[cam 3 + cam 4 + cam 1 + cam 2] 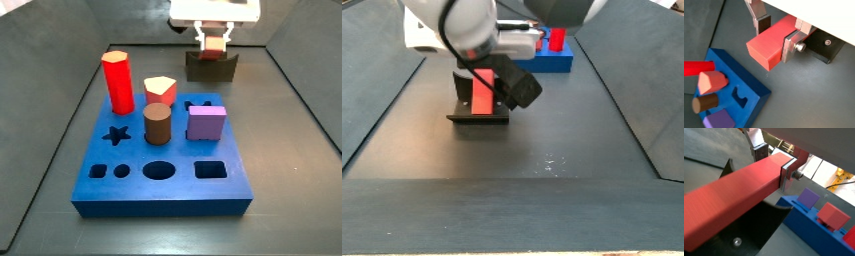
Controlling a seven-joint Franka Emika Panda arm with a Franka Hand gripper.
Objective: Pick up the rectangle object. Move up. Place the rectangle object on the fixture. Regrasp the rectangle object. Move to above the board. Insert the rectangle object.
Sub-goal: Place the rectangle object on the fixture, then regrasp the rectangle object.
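The gripper (777,35) is clamped on the salmon-red block (769,47), its silver fingers (789,45) pressing both flat sides. In a side view the block (481,92) is over the fixture (480,117), beyond the far edge of the blue board (167,165).

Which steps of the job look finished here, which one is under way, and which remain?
Picked up: the gripper has its jaws shut on the rectangle object. Under way: in a side view the block lies slanted at the fixture, so it is at the placing or regrasping step; I cannot tell which. Left: moving above the board and inserting; its square hole is empty.
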